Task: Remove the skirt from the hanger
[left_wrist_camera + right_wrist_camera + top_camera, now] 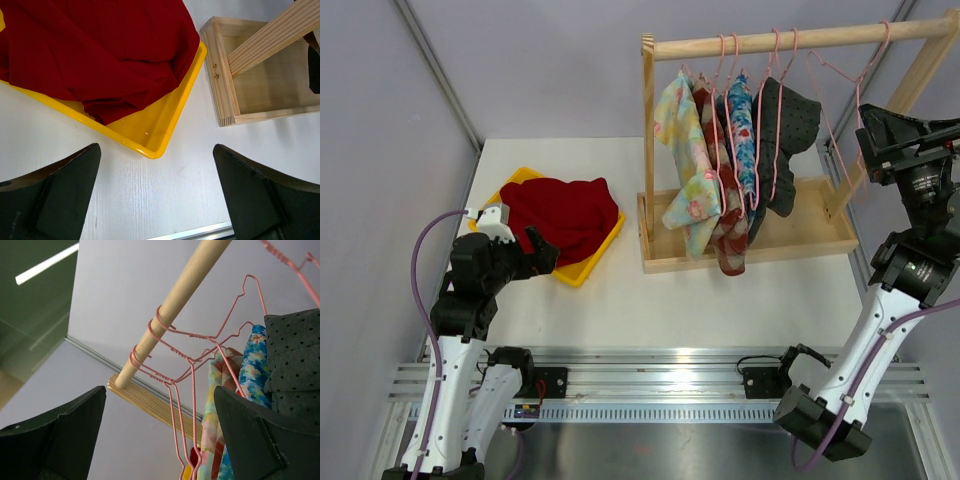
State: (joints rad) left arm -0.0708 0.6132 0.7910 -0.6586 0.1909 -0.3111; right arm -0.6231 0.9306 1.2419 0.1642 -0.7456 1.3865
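From above, a wooden rack (790, 38) stands at the far right of the white table (620, 300). Four garments hang from its rod on pink wire hangers (775, 45): a pale floral one (685, 150), a red patterned one (728, 235), a blue floral one (743, 130) and a dark polka-dot garment (790, 130). Which of them is the skirt I cannot tell. One hanger (837, 68) at the right end hangs bare. The right gripper (868, 140) is raised just beside that bare hanger, and this view does not show its jaws. To the left, a dark red garment (560, 215) lies heaped in a yellow tray (582, 272), with the left gripper (542, 255) at the tray's near edge.

The left wrist view shows the left gripper (157, 192) spread wide over bare table, grasping nothing. The tray's corner (165, 125) and the red garment (100, 50) lie ahead, with the rack's base (225, 75) to the right.

The right wrist view (looking upward) shows the right gripper (160, 435) released and holding nothing. The rod (185, 300) and hanger hooks (200, 335) are above, and the polka-dot garment (295, 365) and blue floral one (252, 370) are at right
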